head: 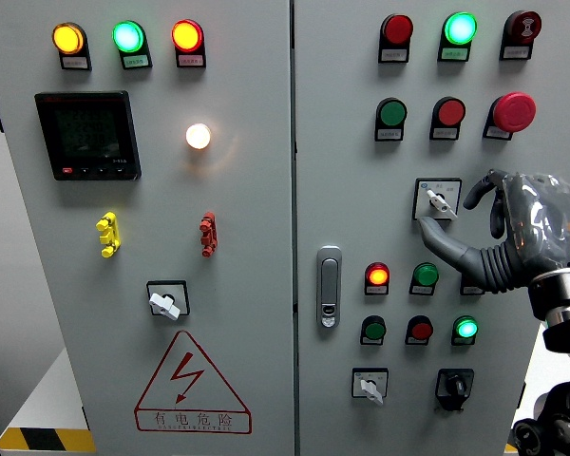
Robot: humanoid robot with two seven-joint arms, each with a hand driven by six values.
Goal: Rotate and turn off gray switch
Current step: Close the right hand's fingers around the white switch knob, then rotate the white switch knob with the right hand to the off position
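Head view, facing the control cabinet. My right hand (499, 233) comes in from the right edge at mid-height, fingers spread and curved, holding nothing that I can make out. Thumb tip (426, 224) sits just below the gray switch (438, 199), which is right of centre in the frame, on the right door beneath the green and red push buttons. One finger (475, 190) arches just beside the switch plate on its right. Whether any pad actually touches the knob I cannot tell; the knob itself shows clear of the hand. Its pointer is tilted, running toward lower right. Judging by that, the turn looks not yet done: I am at the approach, the hand bracketing the switch but not closed on it. Left to do, as I read it: close thumb and finger on the knob, rotate it to off, let go. Similar rotary switches sit lower on the panel, one at lower left (165, 302) and one at lower centre-right (369, 385), so I must stay on the upper one. Left hand is out of frame.
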